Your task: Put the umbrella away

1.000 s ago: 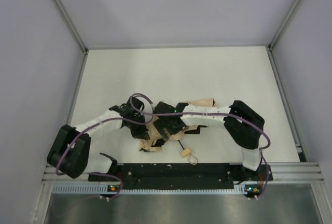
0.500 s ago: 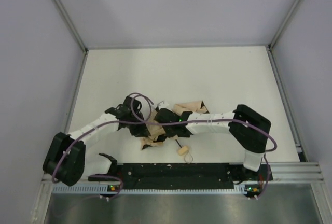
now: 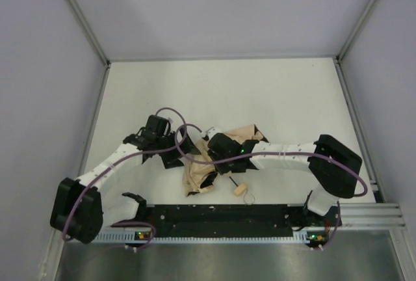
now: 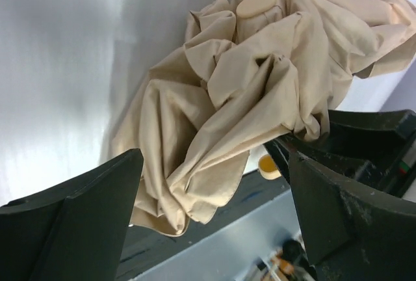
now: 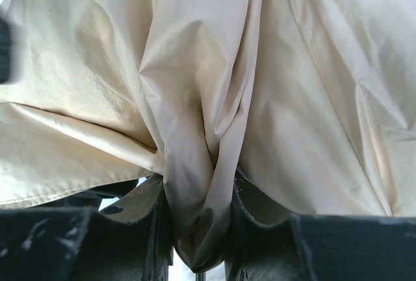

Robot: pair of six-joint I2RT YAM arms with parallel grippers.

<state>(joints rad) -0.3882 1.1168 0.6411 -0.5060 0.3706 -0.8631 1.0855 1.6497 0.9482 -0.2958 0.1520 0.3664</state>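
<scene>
**Beige cloth loose and unbound: the umbrella is far from put away**

Beige fabric is seen heaped in a crumpled mass near the front middle of the table [image 3: 260, 92], between the two arms. The umbrella [image 3: 198, 175] is not furled. Its canopy [image 4: 260, 92] is bunched in deep, irregular folds, and no closure band can be made out around it. The thin black shaft [image 3: 229, 180] is seen projecting from the cloth toward the near edge, with the small tan handle [image 3: 239, 188] lying on the table at its end, just clear of the fabric.

The left gripper [image 4: 211, 190] is held with its fingers spread wide. The loose cloth lies beyond and between them, and nothing is gripped. The right gripper [image 5: 198, 219] is closed narrowly on a single hanging fold of the canopy, which is pinched between its pads.

Little of the task is judged to be done: the cloth has been gathered roughly into one heap, no more. The folds have yet to be smoothed and wrapped around the shaft, and the bundle secured and stowed. No place for stowing it can be identified in these views.
</scene>
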